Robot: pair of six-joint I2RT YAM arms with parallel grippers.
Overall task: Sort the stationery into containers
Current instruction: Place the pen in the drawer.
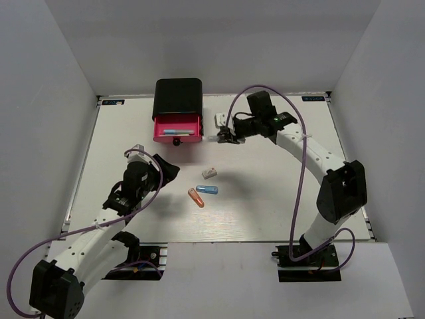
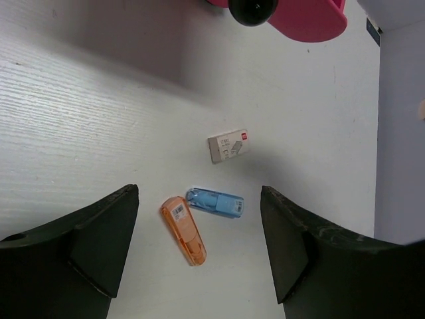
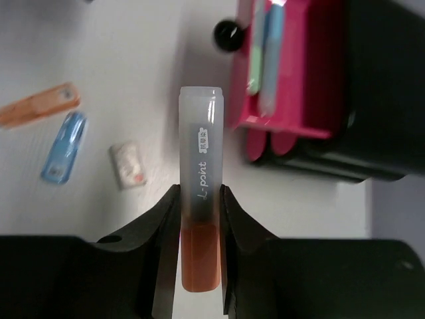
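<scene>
Right gripper (image 3: pixel 200 199) pinches a grey-capped orange highlighter (image 3: pixel 201 126) just right of the open pink drawer (image 1: pixel 176 127); left gripper (image 2: pixel 199 197) hangs spread wide, nearer.

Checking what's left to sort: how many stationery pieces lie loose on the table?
3: an orange capsule, a blue capsule beside it, and a white eraser block nearer the open drawer. A fourth, grey-capped piece is clamped in the right tool; others may be hidden.

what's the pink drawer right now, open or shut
Open. The pink drawer juts out of the black cabinet, with a light blue piece and a green piece lying inside.
</scene>
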